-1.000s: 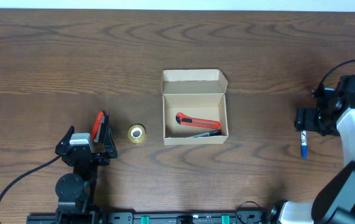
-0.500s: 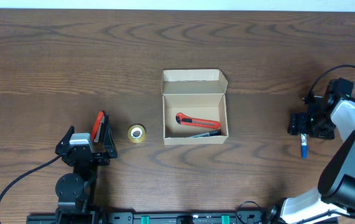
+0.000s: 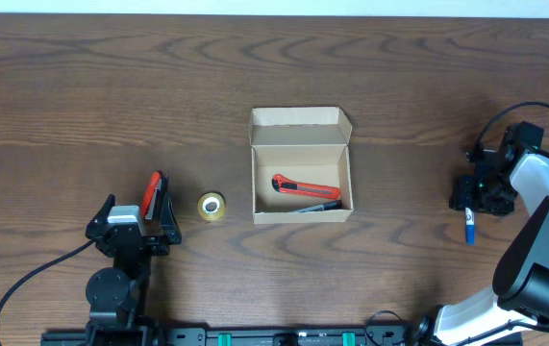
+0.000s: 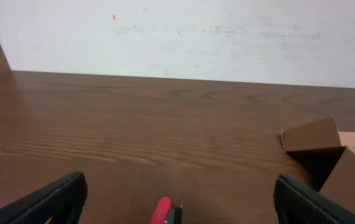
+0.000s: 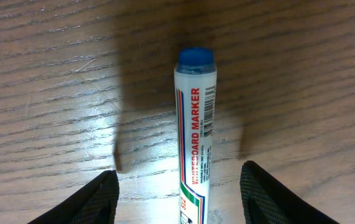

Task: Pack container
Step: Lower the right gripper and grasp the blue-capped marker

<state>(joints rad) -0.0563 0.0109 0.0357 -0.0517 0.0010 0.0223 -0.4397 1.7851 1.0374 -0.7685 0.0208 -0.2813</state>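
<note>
Here, one container (image 3: 301, 154) holds two tools (image 3: 305, 186); left fingers (image 4: 53, 199) wide, right fingers (image 5: 96, 199) apart around one marker (image 5: 194, 124).

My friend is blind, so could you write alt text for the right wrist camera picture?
A white whiteboard marker with a blue end lies on the brown wooden table, seen from close above. The two dark fingers of the right tool straddle it, one on each side, not touching it.
</note>
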